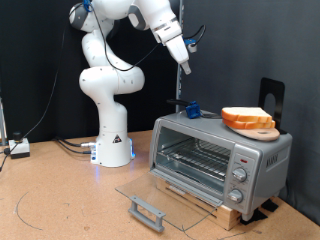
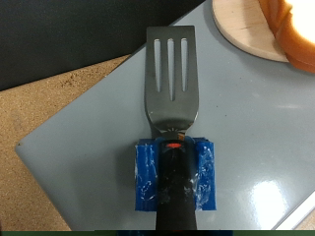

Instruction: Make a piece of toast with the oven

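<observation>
The silver oven (image 1: 262,150) stands at the exterior view's right, its glass door (image 1: 160,195) dropped fully open and the wire rack (image 1: 195,158) bare inside. On the oven's top, two stacked slices of bread rest on a round wooden board (image 1: 262,130) (image 2: 246,29). A slotted metal spatula (image 2: 174,74) with blue tape on its black handle (image 2: 173,177) (image 1: 192,110) also lies on the oven top (image 2: 89,138). My gripper (image 1: 186,66) hangs well above the spatula and touches nothing. Its fingers do not show in the wrist view.
The door's grey bar handle (image 1: 147,212) juts toward the exterior view's bottom. A slatted wooden base (image 1: 205,200) sits under the oven. A black stand (image 1: 272,95) rises behind it. Cables (image 1: 20,148) lie at the left beside the arm's white base (image 1: 112,145).
</observation>
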You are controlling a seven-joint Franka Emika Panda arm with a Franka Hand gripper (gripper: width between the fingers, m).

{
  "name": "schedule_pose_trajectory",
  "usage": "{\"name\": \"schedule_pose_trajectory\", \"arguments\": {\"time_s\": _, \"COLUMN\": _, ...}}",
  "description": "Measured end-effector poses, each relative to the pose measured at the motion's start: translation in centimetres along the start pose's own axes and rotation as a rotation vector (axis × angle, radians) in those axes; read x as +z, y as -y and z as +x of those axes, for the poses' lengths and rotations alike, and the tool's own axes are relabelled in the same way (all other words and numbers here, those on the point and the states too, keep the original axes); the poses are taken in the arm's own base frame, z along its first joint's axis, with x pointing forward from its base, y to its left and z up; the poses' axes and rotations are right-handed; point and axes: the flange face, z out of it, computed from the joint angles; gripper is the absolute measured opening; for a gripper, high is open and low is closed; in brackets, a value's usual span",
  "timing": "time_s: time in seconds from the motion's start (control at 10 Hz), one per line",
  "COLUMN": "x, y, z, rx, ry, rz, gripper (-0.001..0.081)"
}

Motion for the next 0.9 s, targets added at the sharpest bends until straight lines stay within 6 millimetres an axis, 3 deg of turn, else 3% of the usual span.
{"name": "schedule_pose_trajectory", "arguments": {"time_s": 0.2, "x": 0.3, "y": 0.1, "z": 0.0, "rx": -0.005, "ry": 0.000, "rz": -0.017, "gripper": 0.0809}}
{"name": "schedule_pose_trajectory", "arguments": {"time_s": 0.9, "x": 5.8, "y": 0.2, "z": -0.8, "rx": 0.004, "ry": 0.066, "rz": -0.097, "gripper": 0.0809}}
